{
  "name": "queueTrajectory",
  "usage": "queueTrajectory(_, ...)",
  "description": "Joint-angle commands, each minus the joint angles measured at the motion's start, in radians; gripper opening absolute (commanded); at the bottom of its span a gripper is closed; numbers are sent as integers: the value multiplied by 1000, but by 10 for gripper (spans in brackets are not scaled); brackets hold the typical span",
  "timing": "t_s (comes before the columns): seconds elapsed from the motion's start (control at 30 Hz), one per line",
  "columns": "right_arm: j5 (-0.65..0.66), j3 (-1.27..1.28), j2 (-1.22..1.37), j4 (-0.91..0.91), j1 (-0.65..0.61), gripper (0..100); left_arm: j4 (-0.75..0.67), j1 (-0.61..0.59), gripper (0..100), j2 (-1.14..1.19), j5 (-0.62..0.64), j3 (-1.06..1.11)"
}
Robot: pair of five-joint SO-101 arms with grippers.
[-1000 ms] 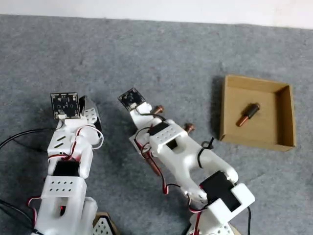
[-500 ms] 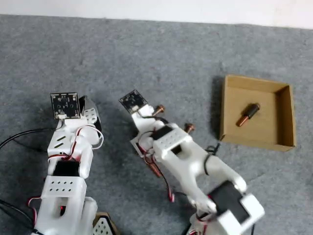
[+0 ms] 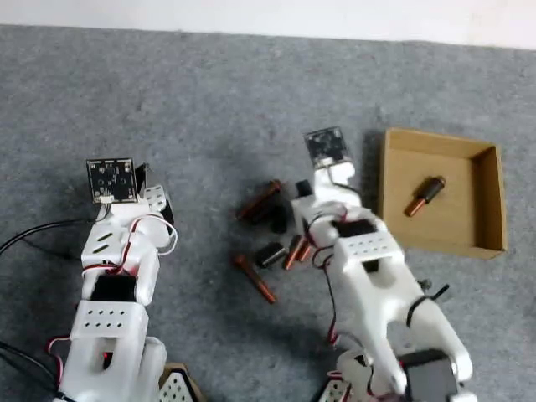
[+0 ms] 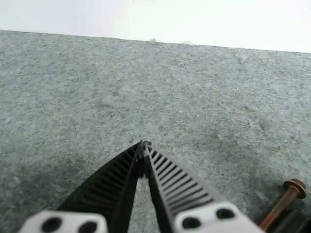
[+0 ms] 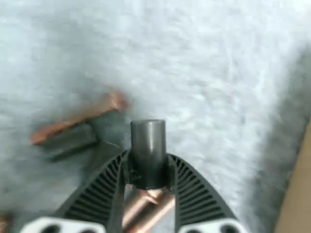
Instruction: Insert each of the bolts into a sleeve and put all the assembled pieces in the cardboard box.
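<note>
Item: right gripper (image 5: 148, 159), clamped on sleeve (image 5: 148, 138) (bolt (image 5: 146, 204) behind). Left gripper (image 4: 144, 146) closed. I'd best keep it level and release it over the mat, left of the cardboard box (image 3: 456, 224).

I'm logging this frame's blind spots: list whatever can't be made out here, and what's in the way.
Right wrist view: copper shafts behind the sleeve in the right gripper; inside it or lying below, unclear, as both cover them.
Right wrist view: loose bolt, blurred; sleeved or not, unclear.
Left wrist view: bolt cut off by the frame edge.
High view: bolts partly under the right arm.
</note>
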Motion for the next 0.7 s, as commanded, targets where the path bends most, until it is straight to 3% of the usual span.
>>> queueTrajectory(0.0,8,-110,114,-33,38,5,-21,-7,11,1,3,-4)
queueTrajectory(0.2,8,-262,326,-30,36,15,-21,-7,11,1,3,-4)
queueTrajectory(0.43,8,-295,328,73,36,208,-21,-7,11,1,3,-4)
queueTrajectory(0.67,8,-355,334,70,35,212,-21,-5,11,1,3,-2)
